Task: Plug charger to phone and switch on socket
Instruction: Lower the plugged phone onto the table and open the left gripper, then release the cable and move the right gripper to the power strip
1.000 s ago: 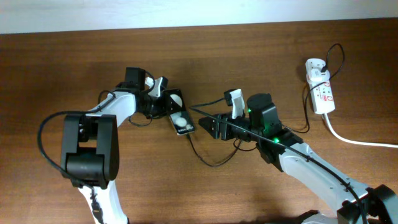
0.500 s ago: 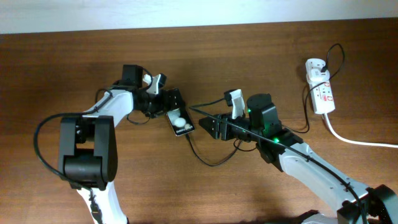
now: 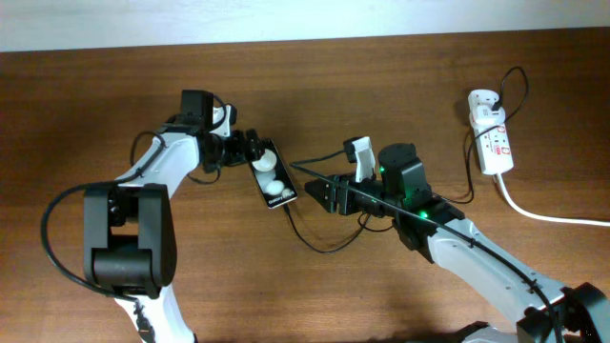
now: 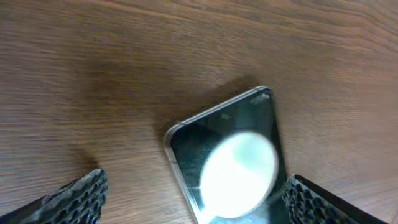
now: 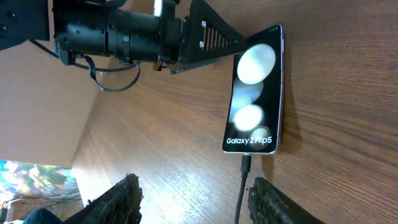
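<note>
The phone (image 3: 273, 181) lies flat on the table, a black slab with two white round patches (image 5: 255, 93). The charger's plug tip (image 5: 245, 164) sits in the phone's text end. From there its thin black cable (image 3: 319, 250) loops off toward the white adapter (image 3: 479, 99) on the socket (image 3: 494, 141). My left gripper (image 3: 250, 151) is open at the phone's far end (image 4: 230, 155), one finger (image 4: 74, 199) well clear of it, the other finger (image 4: 317, 202) close beside its edge. My right gripper (image 5: 199, 199) is open, with the cable running between its fingers, close to one of them.
The socket's thick white cord (image 3: 548, 214) runs off the right edge. A pale wall strip (image 3: 305, 19) borders the table's far side. Bare wood lies in front of the phone and at the left.
My left gripper has opened and drawn back to the left off the phone, which has turned a little and rests on the table. The right arm has not moved.
</note>
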Robot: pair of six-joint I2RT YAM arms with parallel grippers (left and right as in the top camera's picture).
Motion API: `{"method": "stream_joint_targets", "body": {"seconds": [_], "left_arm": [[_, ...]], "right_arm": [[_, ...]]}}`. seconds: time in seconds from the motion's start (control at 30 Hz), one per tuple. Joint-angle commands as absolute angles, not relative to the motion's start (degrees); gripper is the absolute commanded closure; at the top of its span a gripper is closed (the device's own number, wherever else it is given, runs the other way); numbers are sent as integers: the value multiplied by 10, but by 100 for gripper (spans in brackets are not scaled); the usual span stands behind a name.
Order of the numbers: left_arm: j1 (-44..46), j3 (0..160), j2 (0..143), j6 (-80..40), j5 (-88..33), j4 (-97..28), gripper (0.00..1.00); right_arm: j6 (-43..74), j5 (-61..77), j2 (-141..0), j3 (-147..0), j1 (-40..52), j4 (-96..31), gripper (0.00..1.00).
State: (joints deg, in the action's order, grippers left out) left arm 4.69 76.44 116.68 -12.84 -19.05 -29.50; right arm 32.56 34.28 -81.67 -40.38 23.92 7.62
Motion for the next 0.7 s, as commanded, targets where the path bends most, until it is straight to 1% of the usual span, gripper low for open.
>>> {"method": "stream_joint_targets", "body": {"seconds": [0.0,0.07,0.17,0.2,0.27,0.3,0.33,0.37,0.47,0.6,0.67], "left_arm": [[36,773,1192,-128,-117,-336,5],[36,814,1136,-128,-118,-366,5],[37,830,1066,-128,-146,-379,6],[37,830,1013,-128,-171,-385,7],[37,830,948,-128,-183,-394,6],[37,830,920,-128,-183,-400,2],[37,830,899,-128,-183,-405,0],[37,830,877,-128,-183,-414,0],[37,830,841,-128,-182,-434,1],[37,830,837,-127,-182,-454,1],[37,830,837,-128,-182,-460,1]], "right_arm": [[317,338,-814,-411,236,76,42],[317,338,-814,-411,236,75,42],[317,338,-814,-411,236,74,42],[317,338,-814,-411,236,74,41],[317,338,-814,-411,236,72,43],[317,338,-814,-411,236,67,52],[317,338,-810,-412,236,62,57],[317,338,-801,-412,236,57,57],[317,295,-767,-412,236,21,58],[298,225,-696,-412,236,-56,58],[294,220,-665,-416,236,-87,58]]}}
